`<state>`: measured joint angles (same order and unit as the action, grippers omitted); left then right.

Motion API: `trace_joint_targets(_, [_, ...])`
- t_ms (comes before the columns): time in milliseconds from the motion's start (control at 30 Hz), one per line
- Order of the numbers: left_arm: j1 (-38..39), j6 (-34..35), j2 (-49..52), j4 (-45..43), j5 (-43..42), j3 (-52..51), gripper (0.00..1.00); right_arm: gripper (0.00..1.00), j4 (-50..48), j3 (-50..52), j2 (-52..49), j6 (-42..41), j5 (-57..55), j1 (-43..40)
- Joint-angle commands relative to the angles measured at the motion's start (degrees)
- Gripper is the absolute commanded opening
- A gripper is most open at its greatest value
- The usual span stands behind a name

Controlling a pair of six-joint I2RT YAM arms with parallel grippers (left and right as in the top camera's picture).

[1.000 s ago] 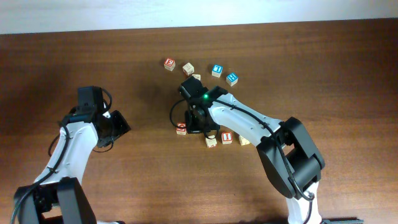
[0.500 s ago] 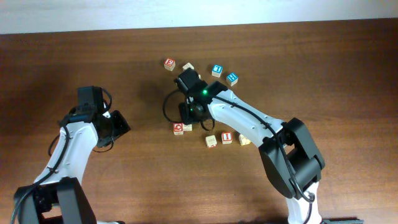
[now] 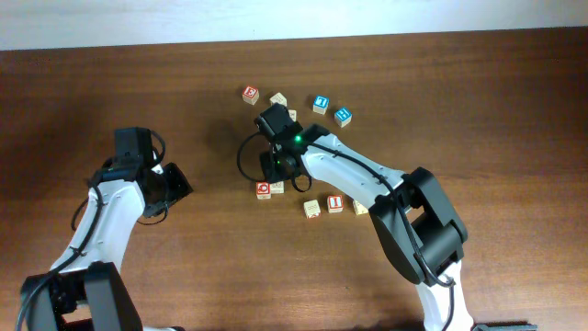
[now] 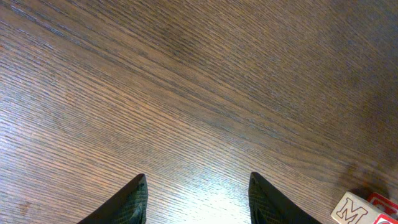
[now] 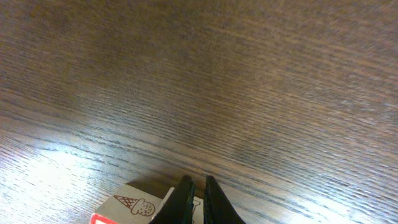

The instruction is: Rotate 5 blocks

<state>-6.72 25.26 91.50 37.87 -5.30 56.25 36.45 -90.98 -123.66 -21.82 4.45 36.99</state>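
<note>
Right gripper [image 5: 197,190] farther back now, near cubic red-faced wooden block [image 3: 265,188]

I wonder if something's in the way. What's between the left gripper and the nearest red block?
Nothing, only bare table between the left gripper and that red block. The overhead view shows it.

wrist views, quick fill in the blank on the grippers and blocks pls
The left gripper, over the brown wooden table, has its jaws ___. The right gripper has its jaws ___. The pale-faced wooden cube at the left wrist view's lower right corner bears the letter ___. The beige wooden block near the right gripper shows a drawing of an ice cream ___.
Missing: open; shut; M; cone
</note>
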Motion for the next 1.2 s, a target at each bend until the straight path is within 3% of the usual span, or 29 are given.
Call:
trace_joint_targets(0, [-0.15, -0.96, 0.33, -0.09, 0.2, -0.39, 0.5, 0.09, 0.61, -1.03, -1.09, 0.39, 1.55, 0.68])
trace_joint_targets(300, [-0.15, -0.96, 0.33, 0.15, 0.22, -0.39, 0.5, 0.08, 1.11, -1.51, -1.18, 0.09, 1.11, 0.9])
trace_joint_targets(367, [-0.15, -0.96, 0.33, 0.09, 0.2, -0.39, 0.5, 0.15, 6.05, -6.82, -0.61, -0.92, 0.94, -1.27])
trace_joint_targets(467, [-0.15, -0.96, 0.33, 0.13, 0.2, -0.39, 0.5, 0.17, 18.47, -15.43, -0.22, -3.93, 1.14, -4.39])
trace_joint_targets(567, [-0.15, -0.94, 0.33, 0.09, 0.2, -0.39, 0.5, 0.15, 24.79, -13.46, -1.16, -7.82, 2.14, -4.42])
trace_joint_targets(800, [-0.15, -0.94, 0.33, 0.33, 0.2, -0.39, 0.5, 0.06, 23.98, -5.4, -1.6, -10.21, 5.7, -0.85])
trace_joint_targets(1167, [-0.15, -0.96, 0.33, 0.33, 0.2, -0.39, 0.5, 0.06, 19.45, -3.67, -1.73, -10.19, 5.64, 0.98])
